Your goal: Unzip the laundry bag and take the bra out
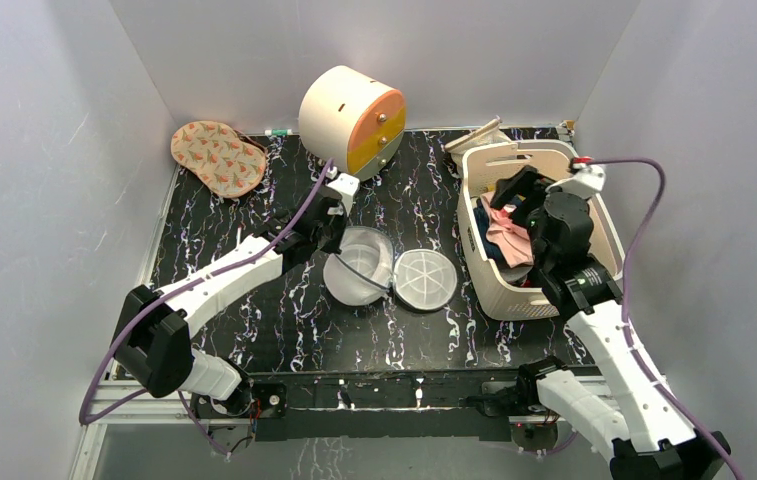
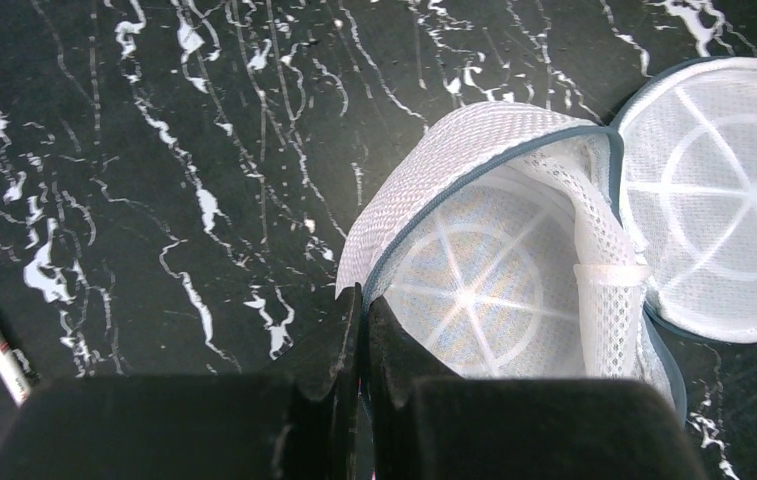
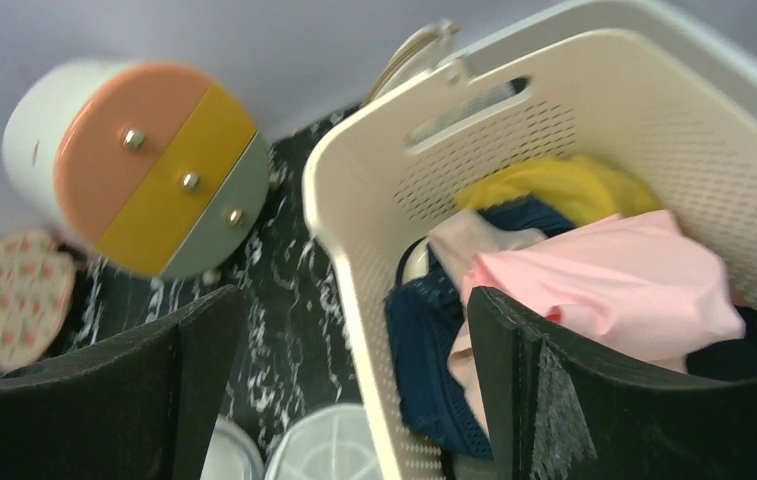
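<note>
Listing both hands and the task's things as they lie.

Right gripper (image 3: 352, 300): above the basket (image 3: 514, 130) at the right side of the table (image 2: 154, 150). Its fingers are spread wide with nothing between them.

Bra (image 3: 614, 280): pale pink, lying inside the basket on dark blue clothes (image 3: 424, 340), with a yellow garment (image 3: 564, 185) behind it. It sits below my right hand, toward that hand's right finger. Finger and fabric are just beside each other, and I cannot tell whether they touch. It is well apart from my left hand.

Left gripper (image 2: 364, 300): at the rim of the laundry bag (image 2: 484, 280), mid-table. The fingers are closed with no gap showing. The grey zipper edge (image 2: 474, 175) runs straight into the tips, so I judge a pinch of rim is held.

Laundry bag: unzipped and spread as two round halves side by side. The half at my left hand is tilted up. The other half (image 2: 724, 200) lies flat to its right, toward the basket. Inside there is only white mesh and ribs, nothing pink.

Judgement: both steps look done. The bra lies on the right arm's side, under open fingers. That hand need only rise clear of the basket without snagging fabric, and my left hand need only let go of the rim.
</note>
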`<state>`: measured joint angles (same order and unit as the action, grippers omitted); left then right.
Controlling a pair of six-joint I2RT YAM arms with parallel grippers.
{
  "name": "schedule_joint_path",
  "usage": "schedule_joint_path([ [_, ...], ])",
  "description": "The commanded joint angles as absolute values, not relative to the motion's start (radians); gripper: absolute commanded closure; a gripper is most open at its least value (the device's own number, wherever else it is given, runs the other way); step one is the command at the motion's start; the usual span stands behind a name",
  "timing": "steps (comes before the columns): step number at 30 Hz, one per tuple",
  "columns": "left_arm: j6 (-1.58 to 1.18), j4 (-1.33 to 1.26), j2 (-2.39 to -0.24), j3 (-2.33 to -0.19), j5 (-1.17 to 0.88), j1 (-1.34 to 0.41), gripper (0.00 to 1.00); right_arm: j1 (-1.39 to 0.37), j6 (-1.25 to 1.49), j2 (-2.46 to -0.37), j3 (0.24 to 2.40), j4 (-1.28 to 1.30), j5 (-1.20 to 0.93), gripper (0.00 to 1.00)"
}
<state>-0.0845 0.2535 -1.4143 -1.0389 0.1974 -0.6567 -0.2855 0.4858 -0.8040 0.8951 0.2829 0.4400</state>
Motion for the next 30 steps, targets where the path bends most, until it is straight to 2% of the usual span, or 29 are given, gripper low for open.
schedule_joint_path([
  [1, -0.068, 0.313, -1.422, -1.1, 0.313, -0.658, 1.0, -0.283, 0.413, -0.812, 0.902, 0.209, 0.125, 0.18],
  [8, -0.051, 0.327, -1.418, -1.102, 0.465, -0.657, 1.0, -0.284, 0.398, -0.849, 0.916, 0.221, 0.041, 0.17],
  [9, -0.05, 0.32, -1.408, -1.096, 0.473, -0.657, 0.97, -0.283, 0.396, -0.848, 0.917, 0.222, 0.045, 0.17],
  [11, -0.049, 0.302, -1.381, -1.084, 0.478, -0.657, 0.84, -0.283, 0.392, -0.842, 0.914, 0.221, 0.046, 0.17],
  [13, -0.046, 0.273, -1.341, -1.064, 0.471, -0.657, 0.61, -0.283, 0.39, -0.836, 0.911, 0.221, 0.048, 0.16],
  [14, -0.045, 0.256, -1.318, -1.053, 0.459, -0.657, 0.53, -0.283, 0.389, -0.832, 0.91, 0.221, 0.049, 0.16],
  [18, -0.03, 0.161, -1.204, -0.988, 0.348, -0.658, 0.28, -0.283, 0.382, -0.823, 0.902, 0.223, 0.057, 0.16],
  [20, -0.014, 0.093, -1.148, -0.945, 0.239, -0.663, 0.21, -0.284, 0.379, -0.82, 0.9, 0.225, 0.061, 0.16],
  [24, 0.018, -0.033, -1.089, -0.869, 0.056, -0.718, 0.17, -0.284, 0.376, -0.812, 0.896, 0.226, 0.063, 0.15],
  [30, 0.098, -0.085, -1.133, -0.824, 0.03, -0.918, 0.18, -0.284, 0.371, -0.8, 0.883, 0.228, 0.068, 0.15],
])
